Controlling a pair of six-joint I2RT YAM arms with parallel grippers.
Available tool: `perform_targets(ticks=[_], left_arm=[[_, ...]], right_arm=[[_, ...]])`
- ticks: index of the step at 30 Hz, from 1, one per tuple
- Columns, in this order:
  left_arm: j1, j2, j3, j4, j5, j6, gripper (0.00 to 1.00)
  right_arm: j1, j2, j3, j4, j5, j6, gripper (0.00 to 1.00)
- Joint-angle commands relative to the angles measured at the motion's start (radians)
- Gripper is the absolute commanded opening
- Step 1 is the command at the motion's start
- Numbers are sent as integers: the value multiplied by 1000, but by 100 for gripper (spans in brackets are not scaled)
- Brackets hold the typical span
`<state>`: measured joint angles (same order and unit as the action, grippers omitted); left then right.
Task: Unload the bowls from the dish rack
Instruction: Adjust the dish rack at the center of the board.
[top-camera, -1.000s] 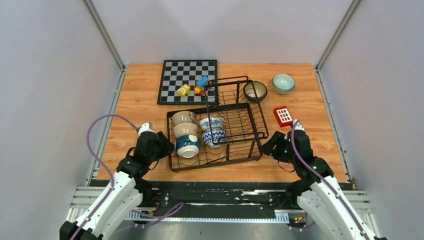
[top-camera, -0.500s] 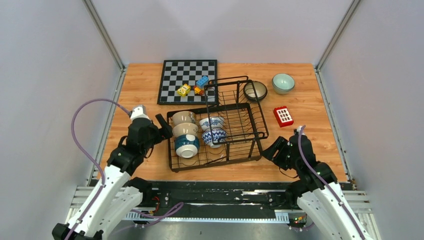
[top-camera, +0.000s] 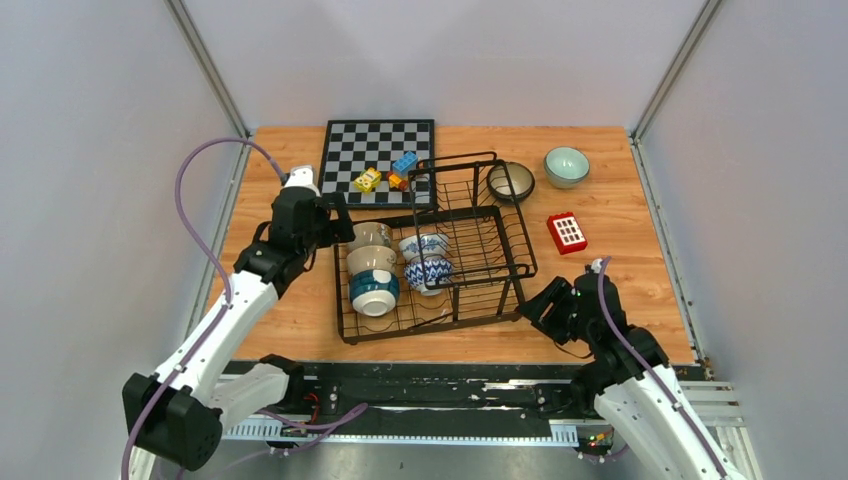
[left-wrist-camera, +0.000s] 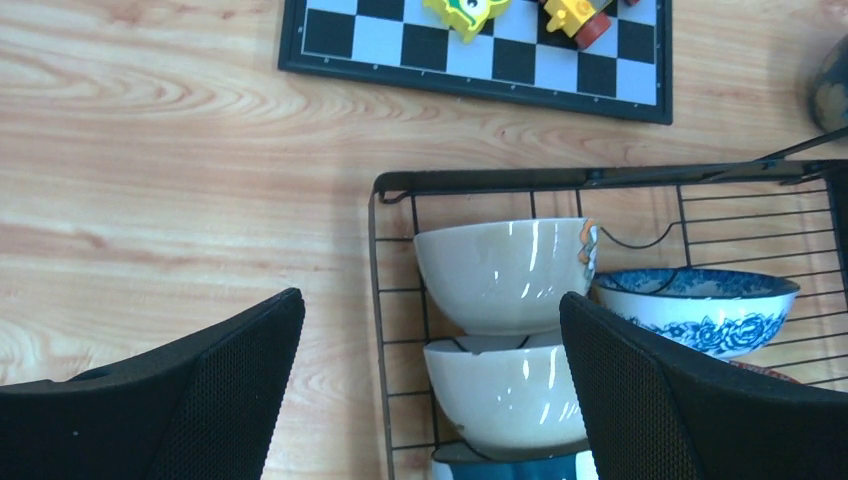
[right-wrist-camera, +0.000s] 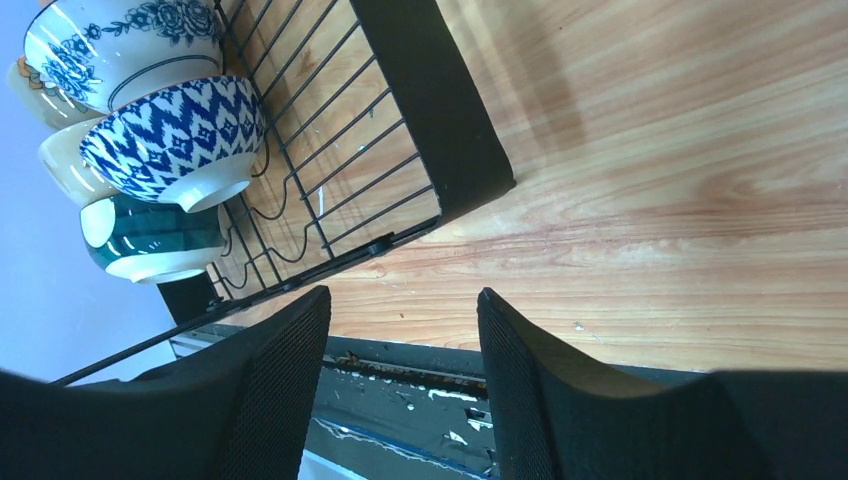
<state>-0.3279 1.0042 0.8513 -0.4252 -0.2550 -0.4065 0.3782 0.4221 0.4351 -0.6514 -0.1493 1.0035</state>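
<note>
Bright, even light falls from above, leaving only soft, short shadows on the counter (right-wrist-camera: 650, 200) beside the dish rack (right-wrist-camera: 432, 110), white glare streaks on the glazed beige bowl (left-wrist-camera: 505, 272), and the fingers (left-wrist-camera: 200, 400) of the left gripper (left-wrist-camera: 430, 298) slightly soft at the picture's lower edge.

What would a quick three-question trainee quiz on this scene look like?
1. True or false: the left gripper is shut on something.
2. How many bowls stand on the table, outside the rack? A) one B) two C) four
3. Fill in: the toy blocks lie on the ____.

Key
1. False: it is open and holds nothing.
2. B: the dark bowl and the mint bowl.
3. chessboard
</note>
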Motion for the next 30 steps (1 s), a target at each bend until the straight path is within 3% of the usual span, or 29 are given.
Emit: perform_targets(ticks=[1, 8, 13, 18, 25, 30], left_arm=[[18, 37, 24, 95, 58, 38, 100], [34, 54, -44, 136, 76, -12, 100], [39, 7, -96, 136, 53, -39, 100], [40, -72, -153, 139, 22, -83, 100], [39, -123, -202, 143, 19, -145, 100], [40, -116, -220, 148, 42, -168, 100]], right_arm=[[39, -44, -47, 13, -7, 87, 59], [98, -28, -124, 126, 6, 166, 60], [189, 5, -153, 207, 99, 249, 60], [285, 10, -110, 153, 282, 322, 60], [385, -55, -80, 30, 397, 429, 60], [506, 10, -81, 56, 487, 501, 60]])
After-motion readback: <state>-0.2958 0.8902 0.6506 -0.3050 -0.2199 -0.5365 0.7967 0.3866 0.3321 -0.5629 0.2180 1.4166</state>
